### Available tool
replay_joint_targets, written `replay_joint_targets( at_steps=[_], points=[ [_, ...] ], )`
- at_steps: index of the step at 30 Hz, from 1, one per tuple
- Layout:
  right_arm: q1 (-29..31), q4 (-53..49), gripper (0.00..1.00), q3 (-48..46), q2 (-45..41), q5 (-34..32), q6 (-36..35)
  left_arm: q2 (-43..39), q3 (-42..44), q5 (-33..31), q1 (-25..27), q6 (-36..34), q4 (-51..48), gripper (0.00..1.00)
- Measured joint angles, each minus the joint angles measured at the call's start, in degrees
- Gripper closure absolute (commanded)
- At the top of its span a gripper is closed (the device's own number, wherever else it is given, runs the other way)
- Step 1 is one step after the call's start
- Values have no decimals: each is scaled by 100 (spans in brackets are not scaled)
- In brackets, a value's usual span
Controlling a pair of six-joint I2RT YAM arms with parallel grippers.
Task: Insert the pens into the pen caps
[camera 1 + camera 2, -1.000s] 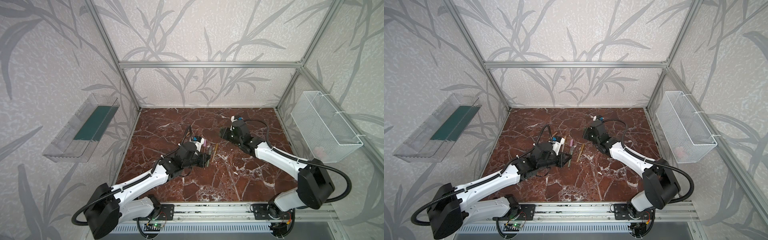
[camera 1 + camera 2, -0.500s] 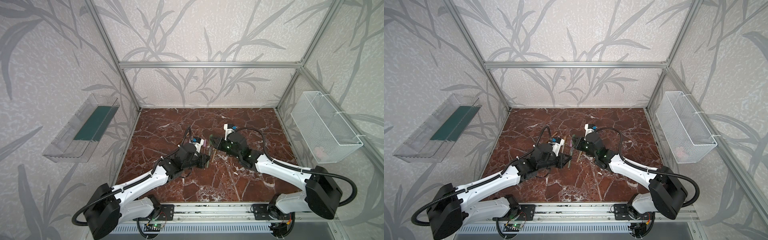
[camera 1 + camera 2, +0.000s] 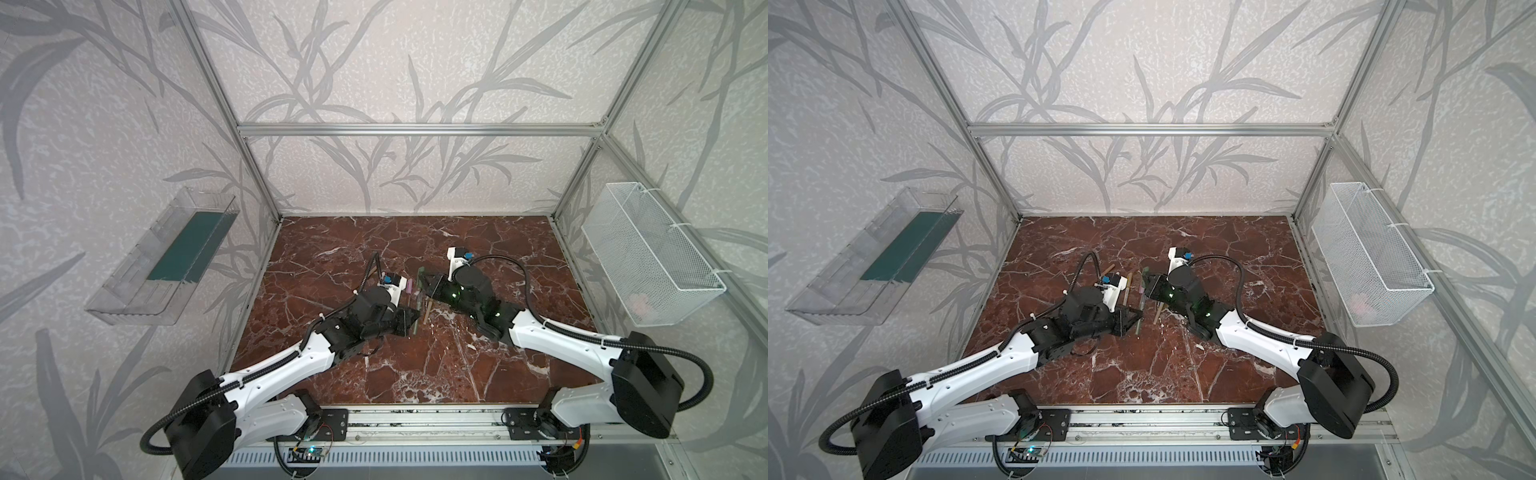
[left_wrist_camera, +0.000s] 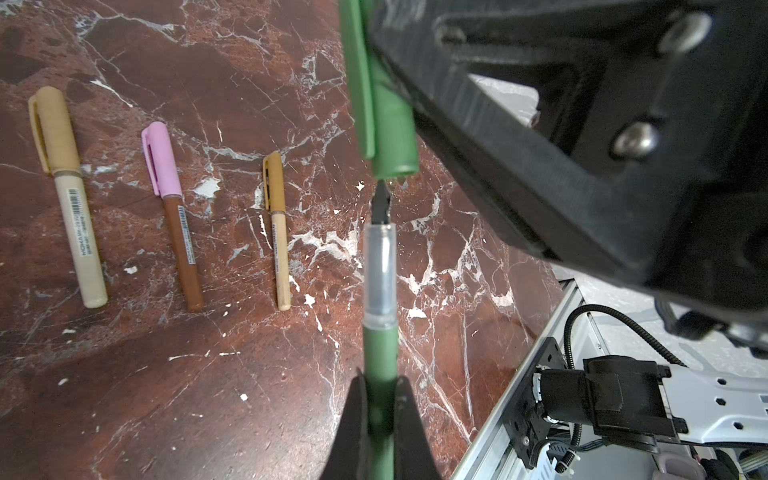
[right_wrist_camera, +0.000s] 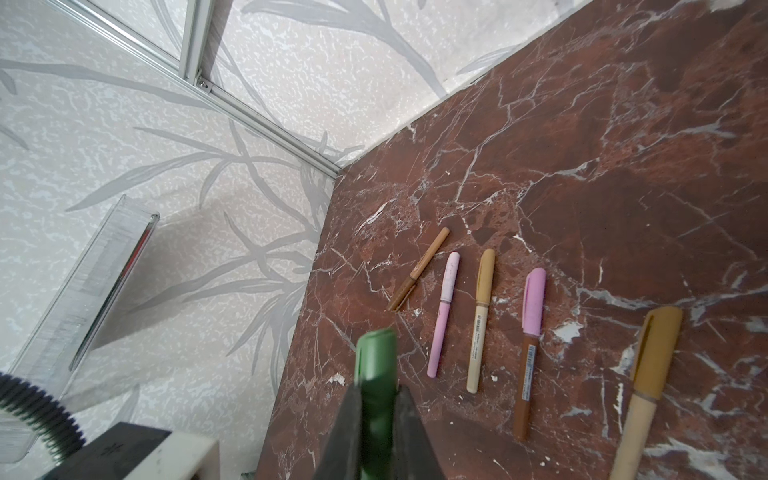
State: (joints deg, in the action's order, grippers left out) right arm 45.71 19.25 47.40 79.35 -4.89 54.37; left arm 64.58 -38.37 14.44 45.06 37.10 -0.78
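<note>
Left wrist view shows the left gripper (image 4: 379, 390) pinching the green pen (image 4: 379, 345) with its tip at the mouth of the green cap (image 4: 395, 137) pinched by the right gripper (image 5: 376, 399), mid-frame in both top views, apparently held coaxial for insertion.

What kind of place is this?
Probably a robot practice booth: a metal frame holds patterned walls, the left arm and right arm sit on a rail, and pens lie on the tabletop.
</note>
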Motion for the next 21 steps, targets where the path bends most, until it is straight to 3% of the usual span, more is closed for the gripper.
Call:
replay_joint_targets(
  at_steps=[21],
  points=[
    [52, -13, 100, 55, 76, -162, 24, 0, 0, -107, 0, -4, 0, 100]
  ],
)
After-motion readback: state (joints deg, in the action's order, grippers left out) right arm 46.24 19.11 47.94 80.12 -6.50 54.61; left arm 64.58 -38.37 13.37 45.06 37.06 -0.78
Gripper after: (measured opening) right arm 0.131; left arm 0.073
